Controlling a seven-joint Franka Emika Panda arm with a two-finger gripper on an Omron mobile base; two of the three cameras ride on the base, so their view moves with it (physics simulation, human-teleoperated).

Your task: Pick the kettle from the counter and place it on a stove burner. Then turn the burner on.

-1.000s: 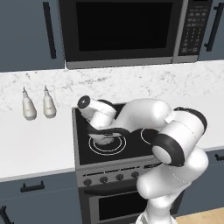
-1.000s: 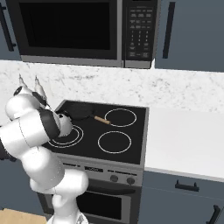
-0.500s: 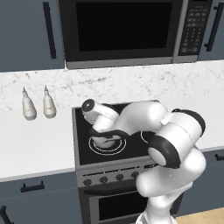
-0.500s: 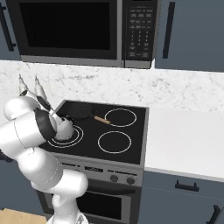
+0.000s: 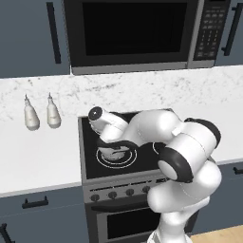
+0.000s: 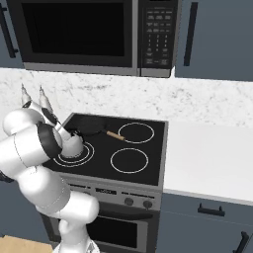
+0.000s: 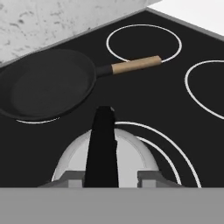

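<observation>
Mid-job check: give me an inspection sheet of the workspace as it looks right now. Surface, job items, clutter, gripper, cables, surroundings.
Surface: black-glass cooktop set into the white marble counter.
Job's things: kettle sits on the double-ring stove burner, front left of the cooktop; black handle on top.
Clutter: black frying pan with wooden handle on the rear left burner, close behind the kettle; two white bottles on the counter left of the stove.
Gripper: gripper low over the kettle, fingers either side of its handle; grip cannot be told.
Cables: nothing seen.
Surroundings: microwave above, stove knobs on the front panel, dark cabinets.
</observation>
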